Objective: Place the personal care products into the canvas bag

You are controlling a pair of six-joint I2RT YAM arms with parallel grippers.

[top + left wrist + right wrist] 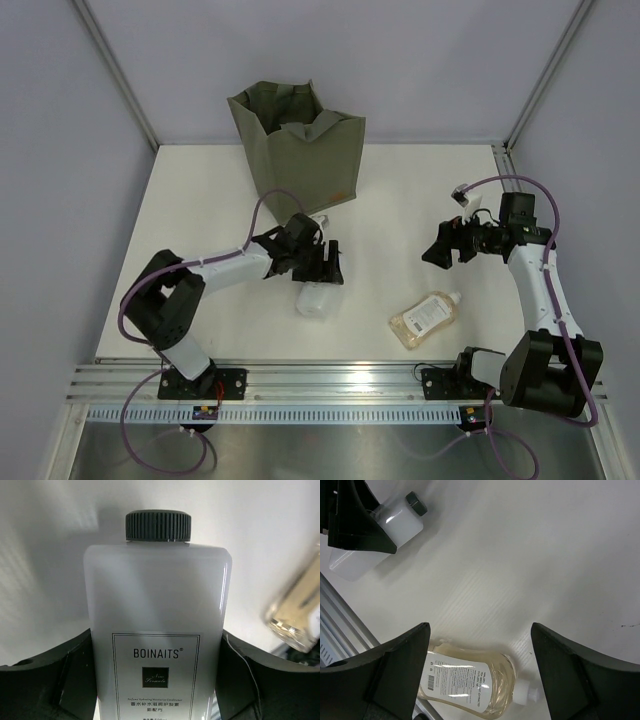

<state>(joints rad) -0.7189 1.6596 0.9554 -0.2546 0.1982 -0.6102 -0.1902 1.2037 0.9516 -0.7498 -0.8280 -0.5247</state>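
- Filling the left wrist view, a pale white bottle with a ribbed dark grey cap and a label reading "BOINAITS" sits between the two dark fingers.
- Both fingers of the left gripper press against the flat sides of this bottle, so it is pinched around the middle of its body, with the cap end sticking out past the fingertips.
- From above, the left gripper is over the middle of the counter, and the white bottle shows just below it on the near side. Whether the bottle is lifted off the counter or resting on it, I cannot tell.
- The right wrist view shows the same white bottle at its top left corner, partly covered by the left gripper.
- The right gripper hangs above the right part of the counter with its fingers spread wide and nothing between them.
- An amber bottle lies on its side on the counter, nearer the arm bases than the right gripper, white label up and white cap pointing away to the right. It appears low in the right wrist view, and as a blur at the right edge of the left wrist view.
- The canvas bag stands upright at the far side of the counter with its mouth open, beyond the left gripper. Both bottles are outside it.
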